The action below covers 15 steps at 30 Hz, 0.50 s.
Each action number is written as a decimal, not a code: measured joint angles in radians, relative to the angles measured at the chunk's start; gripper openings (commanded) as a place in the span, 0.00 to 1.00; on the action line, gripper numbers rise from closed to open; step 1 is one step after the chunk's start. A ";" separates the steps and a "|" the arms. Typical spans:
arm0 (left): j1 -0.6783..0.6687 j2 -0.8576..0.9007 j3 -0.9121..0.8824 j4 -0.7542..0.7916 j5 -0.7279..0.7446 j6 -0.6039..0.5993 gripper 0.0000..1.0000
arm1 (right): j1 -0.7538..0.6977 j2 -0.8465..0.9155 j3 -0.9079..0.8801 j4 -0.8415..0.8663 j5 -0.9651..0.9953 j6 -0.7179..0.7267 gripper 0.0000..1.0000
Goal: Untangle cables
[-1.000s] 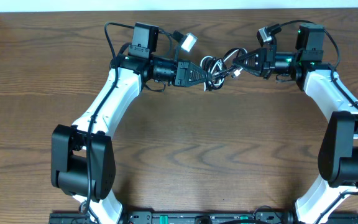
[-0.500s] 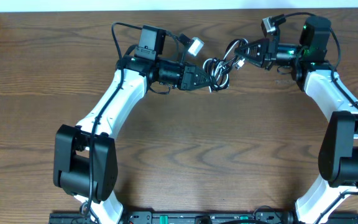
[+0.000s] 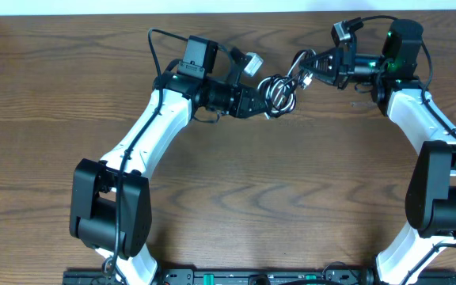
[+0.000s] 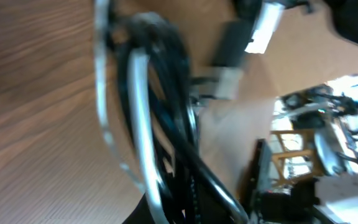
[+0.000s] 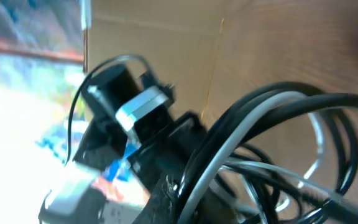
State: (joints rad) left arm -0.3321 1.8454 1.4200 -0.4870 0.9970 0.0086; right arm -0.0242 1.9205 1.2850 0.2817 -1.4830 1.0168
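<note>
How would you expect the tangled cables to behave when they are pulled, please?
Probably floppy: the cables curl in loose loops between the left gripper and right gripper, both shut on them. Likely light, since the cords look thin. The loops interlock, so pulling may tighten the knot rather than free it.

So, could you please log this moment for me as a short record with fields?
cables: black and white cords, tangled in one bundle
left claw: shut on the cables
right claw: shut on the cables
bundle position: between the claws, over the far side of the wooden table
</note>
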 measured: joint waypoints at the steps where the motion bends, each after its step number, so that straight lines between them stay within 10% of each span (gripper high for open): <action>1: 0.000 0.000 0.000 -0.012 -0.026 0.000 0.08 | 0.000 0.000 0.000 -0.009 -0.011 -0.020 0.01; 15: 0.000 0.000 0.000 -0.041 -0.139 0.000 0.08 | -0.006 0.001 -0.072 -0.042 -0.055 -0.191 0.33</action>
State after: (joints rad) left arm -0.3321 1.8458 1.4197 -0.5278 0.8577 0.0086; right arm -0.0299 1.9217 1.2129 0.2394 -1.5383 0.8257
